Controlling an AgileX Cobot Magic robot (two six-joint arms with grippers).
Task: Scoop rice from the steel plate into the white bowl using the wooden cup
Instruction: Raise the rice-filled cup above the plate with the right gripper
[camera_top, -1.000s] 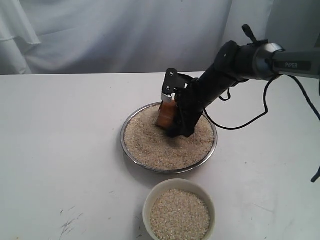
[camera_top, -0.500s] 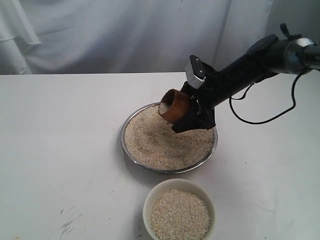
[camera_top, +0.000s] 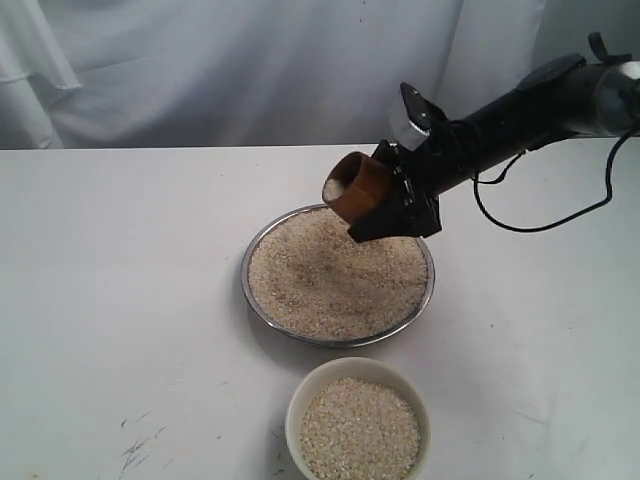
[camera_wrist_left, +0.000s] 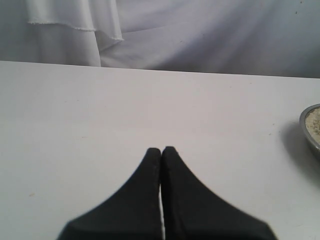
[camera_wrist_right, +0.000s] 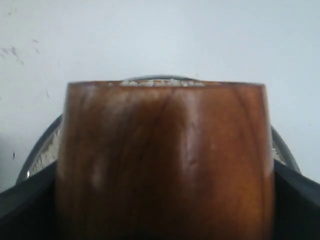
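Note:
My right gripper (camera_top: 385, 195) is shut on the wooden cup (camera_top: 355, 187), which hangs tilted above the far edge of the steel plate (camera_top: 254, 300), mouth facing left with rice (camera_top: 332, 186) showing inside. The plate holds a wide bed of rice (camera_top: 330, 280). Nearer the front stands the white bowl (camera_top: 296, 402), also filled with rice (camera_top: 358, 430). In the right wrist view the cup (camera_wrist_right: 165, 160) fills the frame, with the plate's rim (camera_wrist_right: 37, 155) behind it. My left gripper (camera_wrist_left: 161, 149) is shut with nothing in it, over bare table; the plate's edge (camera_wrist_left: 306, 130) shows at that view's side.
A white cloth backdrop (camera_top: 220, 70) hangs behind the white table (camera_top: 120, 300). A black cable (camera_top: 540, 215) loops from the right arm over the table. Small dark scuff marks (camera_top: 140, 445) lie near the front left.
The right gripper has lifted the cup out of the rice in the plate, raising it and turning it from mouth-down to nearly level, and moved slightly back. The left gripper was already shut and has not moved.

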